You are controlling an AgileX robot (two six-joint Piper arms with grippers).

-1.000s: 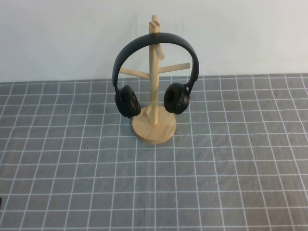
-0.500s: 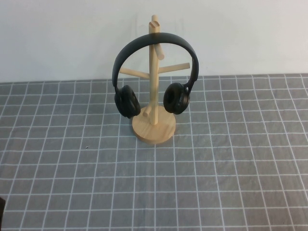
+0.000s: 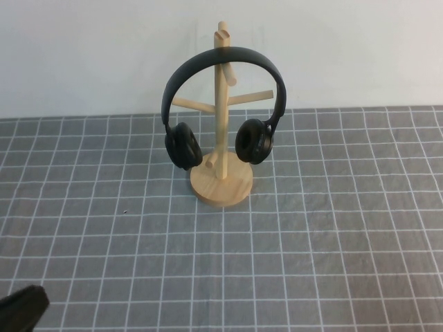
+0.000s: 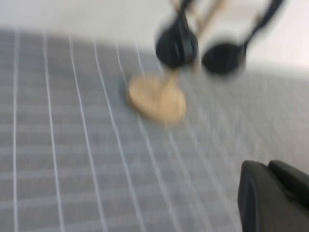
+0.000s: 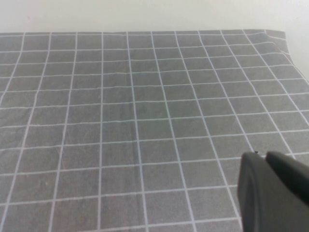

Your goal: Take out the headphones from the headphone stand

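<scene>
The black headphones (image 3: 183, 144) hang by their headband over the top peg of the light wooden headphone stand (image 3: 221, 185) at the middle back of the grey grid mat. My left gripper (image 3: 22, 306) shows at the near left corner, far from the stand, shut and empty. The left wrist view shows its fingers (image 4: 267, 165) together, with the headphones (image 4: 176, 46) and the stand's base (image 4: 157, 99) blurred far ahead. My right gripper (image 5: 264, 155) is out of the high view. Its wrist view shows it shut and empty over bare mat.
The grey mat with white grid lines (image 3: 277, 263) covers the table up to a white wall (image 3: 83, 55) behind the stand. The mat's far right corner (image 5: 275, 36) shows in the right wrist view.
My left gripper has come up into the high view at the near left corner. The headphones and stand have not moved.
</scene>
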